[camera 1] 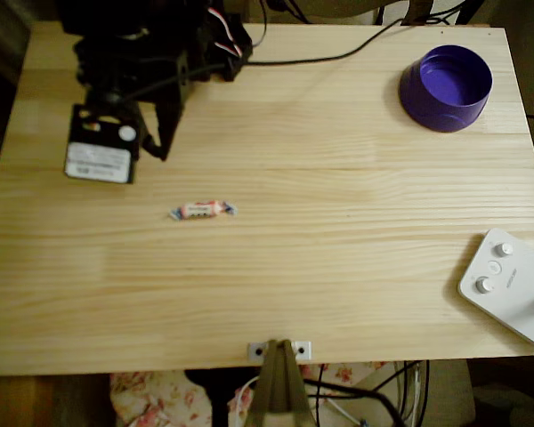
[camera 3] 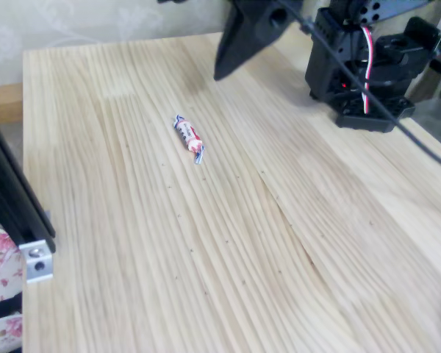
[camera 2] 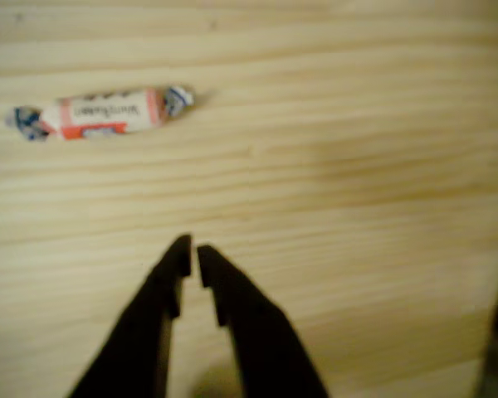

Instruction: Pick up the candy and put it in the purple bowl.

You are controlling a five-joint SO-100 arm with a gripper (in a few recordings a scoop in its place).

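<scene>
1. The step in hand looks like the approach to the pick: the candy (camera 1: 202,210) lies free on the bare wooden desk (camera 1: 338,267), nothing gripping it, and the purple bowl (camera 1: 446,87) holds nothing that can be seen.
2. The gripper (camera 2: 191,250) hangs above the desk with its jaws drawn almost together, only a thin slit between the tips, and nothing between them. In the overhead view the gripper (camera 1: 160,147) sits up and to the left of the candy, apart from it; in the fixed view its dark tip (camera 3: 224,70) is beyond the sweet, not touching.
3. In the wrist view the candy (camera 2: 100,114) lies crosswise, up and left of the jaw tips, its twisted ends pointing left and right. In the fixed view the candy (camera 3: 189,137) rests near the middle of the boards.
4. The next move, as I judge it, calls for opening the jaws, shifting forward and a little left in the wrist view until the tips straddle the wrapper's short side, then lowering and closing. The sweet is small and flat, so a low, well-centred grip seems needed; a miss could push it along the smooth wood.
5. The bowl stands at the far right corner in the overhead view, well apart from the candy, so a long carry across the desk lies ahead.
6. A white device with knobs (camera 1: 507,285) sits at the lower right edge of the overhead view, clear of a straight line from candy to bowl. Nothing lies between the gripper and the candy.
</scene>
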